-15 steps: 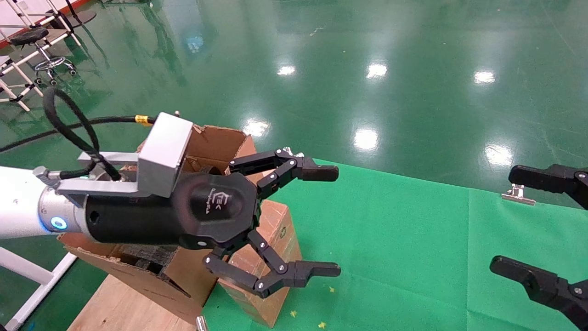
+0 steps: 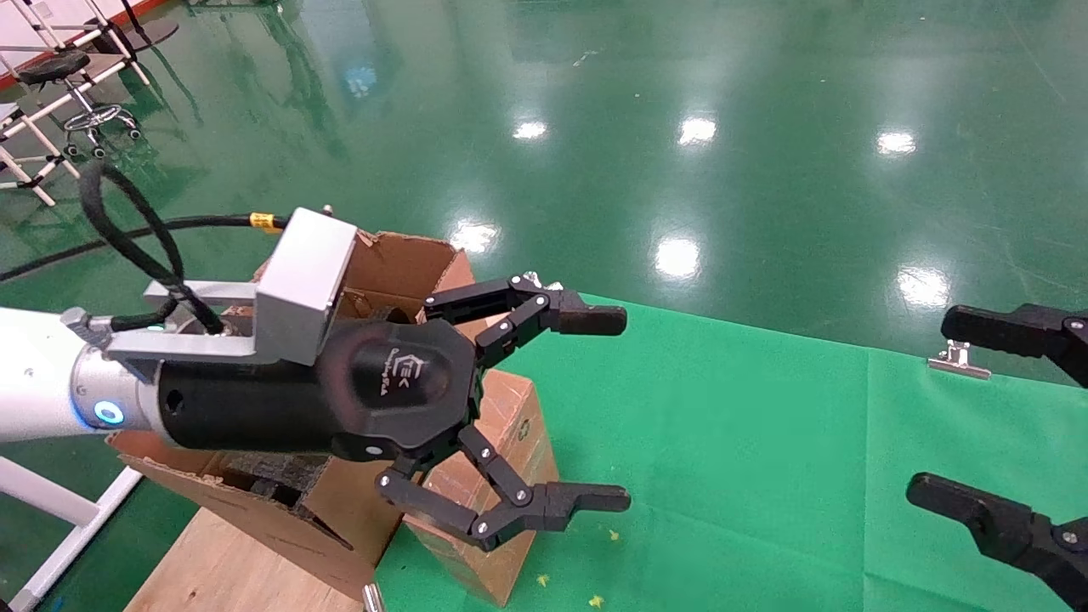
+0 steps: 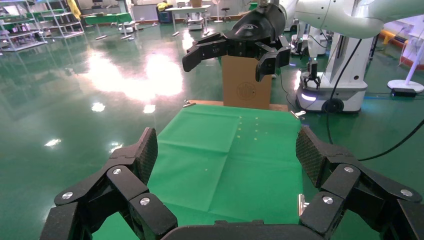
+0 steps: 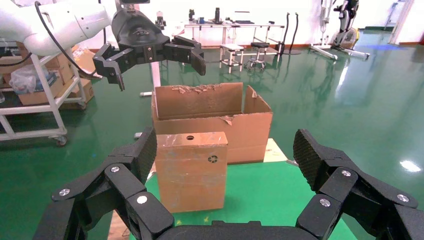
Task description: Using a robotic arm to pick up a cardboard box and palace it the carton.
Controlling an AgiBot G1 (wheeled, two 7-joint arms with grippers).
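The small reddish-brown cardboard box (image 2: 501, 476) stands upright on the green cloth, right beside the large flapped carton (image 2: 399, 263). The white and silver robotic arm (image 2: 51, 374) carries my left gripper (image 2: 608, 408), open and empty, hovering above the box and not touching it. In the right wrist view the box (image 4: 190, 170) shows its round hole and recycling mark, with the carton (image 4: 215, 120) behind it and the left gripper (image 4: 150, 52) high above both. My right gripper (image 2: 939, 406) is open and empty at the cloth's right side. It also shows open in its own view (image 4: 227, 152).
The green cloth (image 2: 765, 442) covers the table, held by metal clips (image 2: 959, 361). The carton sits on a wooden board (image 2: 221, 561). In the left wrist view a further brown box (image 3: 246, 82) and a white robot base (image 3: 330, 95) stand beyond the cloth.
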